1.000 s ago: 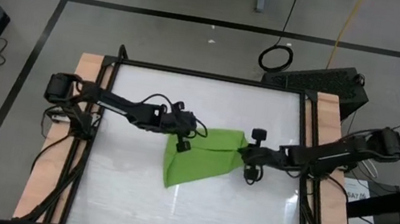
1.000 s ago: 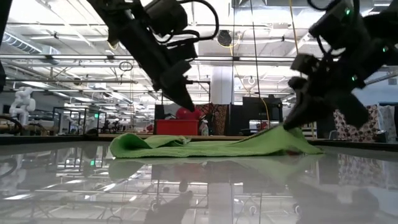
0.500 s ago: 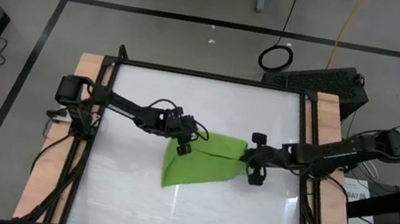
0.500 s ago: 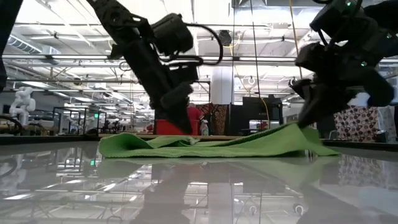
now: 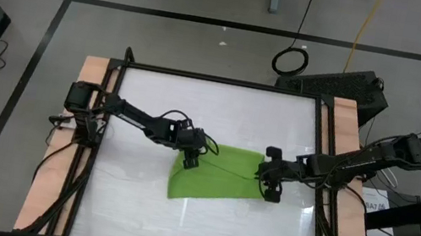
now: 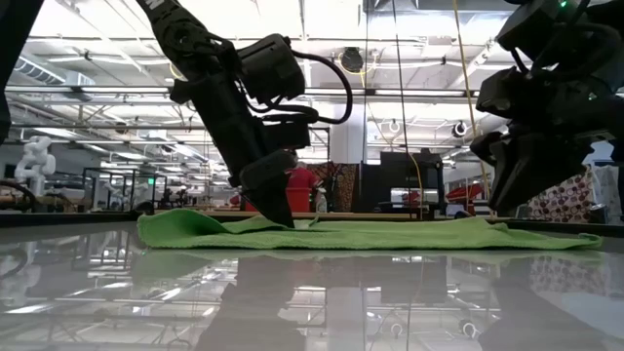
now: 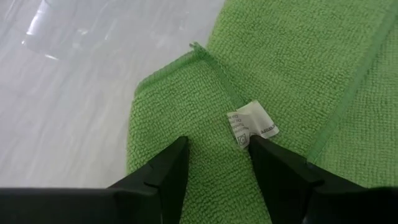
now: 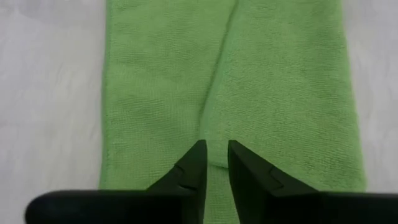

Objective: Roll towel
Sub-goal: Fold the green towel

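Towel of bright lime-green soft cloth (image 5: 212, 174) lies flat at the frame's centre, long axis left to right, between the left gripper (image 5: 191, 158), fingers apart over its corner, and the right gripper (image 5: 264, 178), fingers narrow on its edge.

Both arms are dark, nearly black, built of slim jointed links with chunky joint housings. Loose black cables loop beside the left arm (image 5: 138, 114) and the right arm (image 5: 357, 162). The left gripper (image 7: 216, 163) has two matte black, wedge-shaped fingers; the right gripper (image 8: 213, 167) has two narrower black fingers, tapering to thin tips.
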`<state>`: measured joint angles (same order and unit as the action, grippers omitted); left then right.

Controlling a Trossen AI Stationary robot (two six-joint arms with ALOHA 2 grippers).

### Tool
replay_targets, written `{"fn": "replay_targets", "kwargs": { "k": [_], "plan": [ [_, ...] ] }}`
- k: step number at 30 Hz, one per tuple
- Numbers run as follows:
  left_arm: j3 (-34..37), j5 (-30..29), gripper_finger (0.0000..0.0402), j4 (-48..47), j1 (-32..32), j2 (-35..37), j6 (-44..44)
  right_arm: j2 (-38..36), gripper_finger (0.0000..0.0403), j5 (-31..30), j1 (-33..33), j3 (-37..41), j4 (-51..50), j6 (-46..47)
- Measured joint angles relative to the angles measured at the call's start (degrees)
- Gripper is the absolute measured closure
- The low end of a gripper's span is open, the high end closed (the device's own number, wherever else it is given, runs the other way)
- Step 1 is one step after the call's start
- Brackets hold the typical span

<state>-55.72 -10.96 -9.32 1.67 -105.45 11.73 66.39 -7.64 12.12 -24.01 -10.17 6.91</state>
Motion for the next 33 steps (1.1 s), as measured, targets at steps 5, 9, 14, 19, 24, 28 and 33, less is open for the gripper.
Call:
{"fn": "replay_targets", "kwargs": {
  "k": [5, 9, 14, 19, 24, 28, 33],
  "plan": [
    [0.00, -0.02, 0.0220, -0.02, -0.22, 0.00, -0.02, 0.00, 0.0323, 0.07, 0.00, 0.00, 0.10, -0.56],
    [0.02, -0.01, 0.0220, -0.04, -0.20, 0.00, -0.04, 0.00, 0.0310, 0.11, 0.00, 0.00, 0.00, -2.32],
    [0.02, 0.00, 0.0220, -0.06, -0.20, 0.00, -0.07, 1.51, 0.0282, 0.40, 0.00, 0.00, 0.02, -3.83],
    [0.04, -0.01, 0.0220, -0.07, -0.21, 0.00, -0.11, 5.64, 0.0264, 0.22, 0.00, 0.00, 0.30, -4.99],
    [0.07, 0.00, 0.0220, -0.09, -0.22, 0.00, -0.13, 8.12, 0.0274, 0.00, 0.00, 0.00, 3.51, -6.18],
    [0.07, 0.00, 0.0220, -0.13, -0.22, 0.00, -0.13, 8.07, 0.0299, 0.06, 0.00, 0.00, 5.18, -7.11],
    [0.07, 0.00, 0.0220, -0.15, -0.22, 0.00, -0.13, 7.85, 0.0329, 0.44, 0.00, 0.00, 5.26, -7.39]
  ]
}}
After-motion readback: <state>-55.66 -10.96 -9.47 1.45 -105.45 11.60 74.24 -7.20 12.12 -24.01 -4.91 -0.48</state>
